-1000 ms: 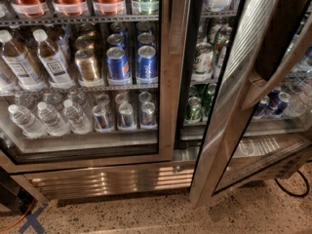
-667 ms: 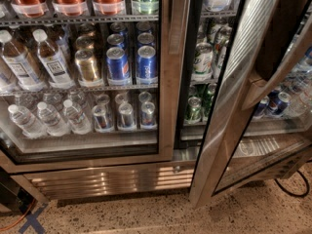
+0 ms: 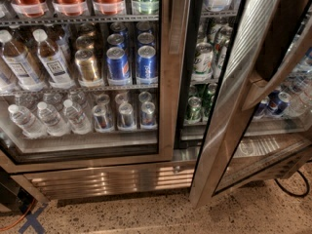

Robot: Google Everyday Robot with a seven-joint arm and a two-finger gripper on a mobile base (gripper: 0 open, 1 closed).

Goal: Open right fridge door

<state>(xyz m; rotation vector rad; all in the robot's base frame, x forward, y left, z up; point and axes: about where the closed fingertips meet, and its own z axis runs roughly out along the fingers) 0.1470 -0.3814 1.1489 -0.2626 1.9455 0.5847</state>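
Right fridge door (image 3: 229, 111) stands swung ajar across the right half of frame, with one slanted bar handle (image 3: 275, 79). Gripper (image 3: 287, 28): out of frame; its hold cannot be told. One left door (image 3: 168, 82), closed; two blue cans (image 3: 131, 65) front its middle shelf.

The right fridge door (image 3: 229, 96) is brushed silver steel with a black gasket rim, with green-and-white cans (image 3: 202, 60) and blue cans (image 3: 275, 103) by it. The floor (image 3: 146, 213) is speckled tan. The gripper is not in frame.
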